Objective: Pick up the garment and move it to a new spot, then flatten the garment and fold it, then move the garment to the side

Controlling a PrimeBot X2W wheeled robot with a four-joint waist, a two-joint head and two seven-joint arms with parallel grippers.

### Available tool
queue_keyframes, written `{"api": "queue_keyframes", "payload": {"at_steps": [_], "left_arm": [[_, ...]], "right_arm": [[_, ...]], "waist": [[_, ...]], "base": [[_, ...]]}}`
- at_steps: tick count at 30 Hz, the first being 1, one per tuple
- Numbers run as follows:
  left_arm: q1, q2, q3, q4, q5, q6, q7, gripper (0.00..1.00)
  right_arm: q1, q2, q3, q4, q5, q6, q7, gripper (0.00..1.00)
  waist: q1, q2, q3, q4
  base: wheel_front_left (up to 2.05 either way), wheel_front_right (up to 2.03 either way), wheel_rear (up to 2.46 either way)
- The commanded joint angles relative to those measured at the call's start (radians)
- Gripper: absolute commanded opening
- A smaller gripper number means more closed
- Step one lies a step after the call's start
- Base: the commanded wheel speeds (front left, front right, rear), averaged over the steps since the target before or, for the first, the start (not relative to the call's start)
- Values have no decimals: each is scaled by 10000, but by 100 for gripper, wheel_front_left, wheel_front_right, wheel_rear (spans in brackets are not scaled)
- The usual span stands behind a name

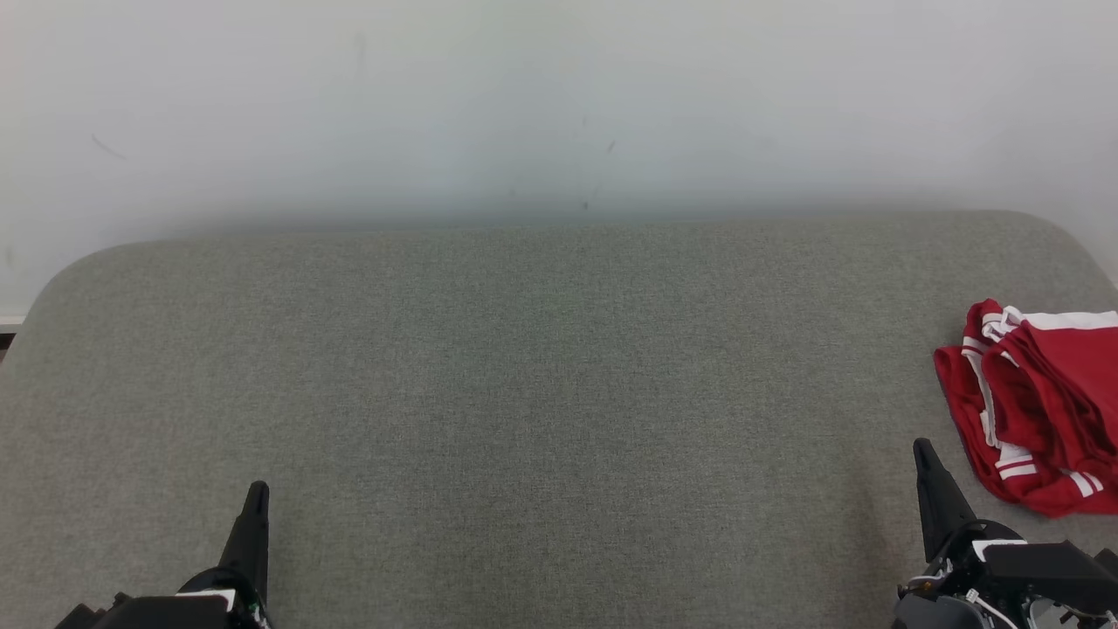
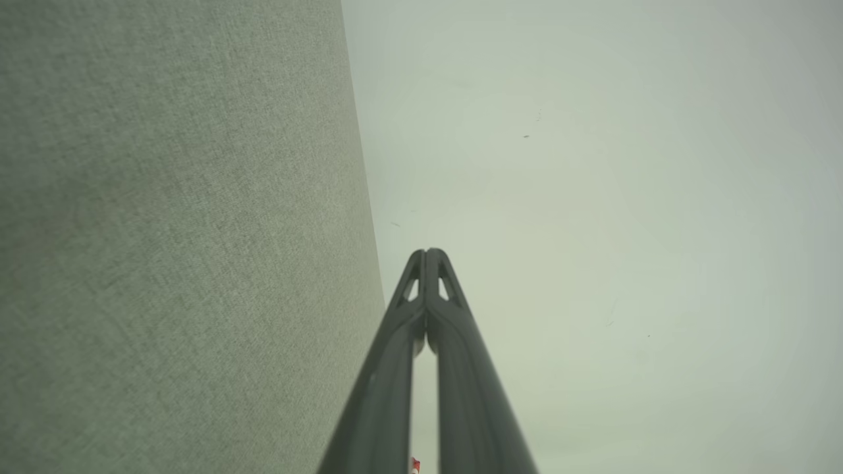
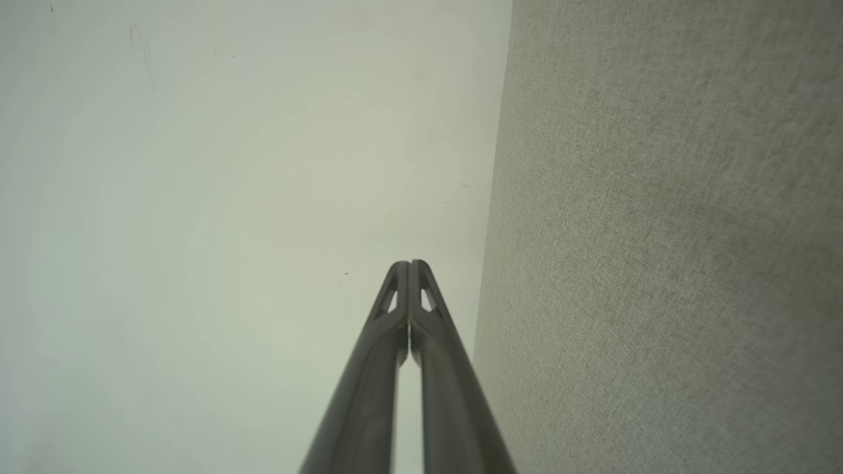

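we see the left end effector [image 1: 258, 489] and right end effector [image 1: 921, 447] pressed together, empty, over the grey surface [image 1: 559, 393]; red garment [image 1: 1039, 411] crumpled just right of the right one.

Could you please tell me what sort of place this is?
Probably an indoor test setup, perhaps a lab: a grey fabric-covered surface against a bare white wall, with one red garment near its right edge.
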State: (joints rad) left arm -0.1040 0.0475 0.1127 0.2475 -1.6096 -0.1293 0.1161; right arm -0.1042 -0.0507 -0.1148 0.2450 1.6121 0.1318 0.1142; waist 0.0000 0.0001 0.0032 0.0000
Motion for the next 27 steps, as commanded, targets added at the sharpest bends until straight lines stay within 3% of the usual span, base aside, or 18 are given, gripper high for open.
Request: {"api": "queue_keyframes", "payload": {"at_steps": [1, 27], "left_arm": [[-114, 52, 38, -35, -60, -34, 3, 0], [-109, 50, 36, -36, -60, -34, 2, 0]], "right_arm": [[-91, 22, -16, -12, 12, -21, 22, 0], [-89, 21, -13, -10, 14, -21, 20, 0]], "waist": [[0, -1, -1, 0], [0, -1, -1, 0]], "base": [[0, 0, 0], [0, 0, 0]]}}
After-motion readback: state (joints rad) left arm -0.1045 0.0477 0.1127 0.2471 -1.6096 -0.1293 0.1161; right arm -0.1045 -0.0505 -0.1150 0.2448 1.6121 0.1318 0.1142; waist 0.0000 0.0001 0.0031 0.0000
